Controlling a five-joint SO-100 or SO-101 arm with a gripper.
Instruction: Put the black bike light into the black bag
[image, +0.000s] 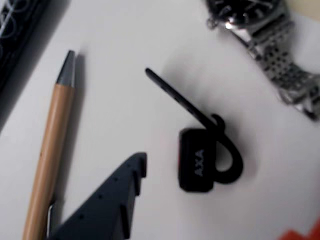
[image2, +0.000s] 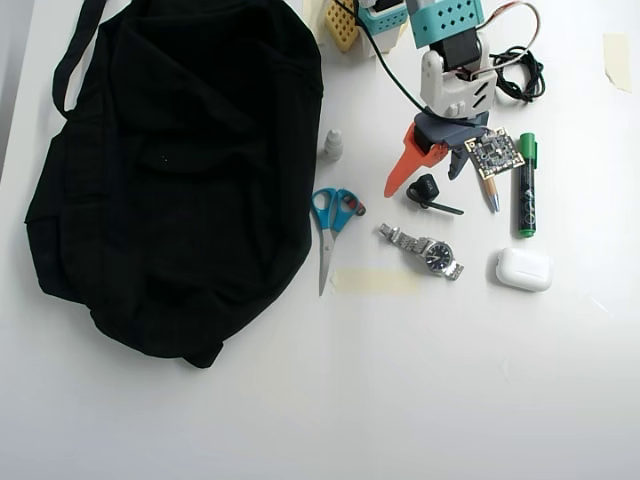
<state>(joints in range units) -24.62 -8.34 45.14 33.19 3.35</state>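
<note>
Far left in the overhead view, the bag (image2: 170, 170) sprawls over the white worktop (image2: 400, 400), its strap running up to the top edge. Just right of its edge lie scissors (image2: 331, 228), blades pointing down the picture. Further right comes the pincer (image2: 432, 161), hanging above the worktop with its orange finger to the left and its dark finger to the right, spread wide and holding nothing. The light (image2: 426, 188) lies just below the gap between them in this view, its thin strap tail trailing off to the right toward the pen (image2: 488, 190). A watch (image2: 425, 251) lies below the light, and a green marker (image2: 526, 185) lies at the far right.

On the left of the wrist view, the pen (image: 50, 150) lies lengthwise. Next comes the dark finger (image: 107, 205), rising from the bottom edge. The light (image: 197, 167) sits right of it, apart from it, its body reading AXA, with the strap (image: 175, 97) running up-left from a hooked loop. The orange finger (image: 302, 232) only just shows at the bottom right corner, so the body seems to lie between the two fingers, though the blur makes the clearance hard to judge.

The coming move turns on this: the body is squat and lies inside the spread, while the strap's long axis runs slantwise, away from the fingertips. A straight descent should bracket the body rather than the tail. After that the carry goes a good way left to the bag.
</note>
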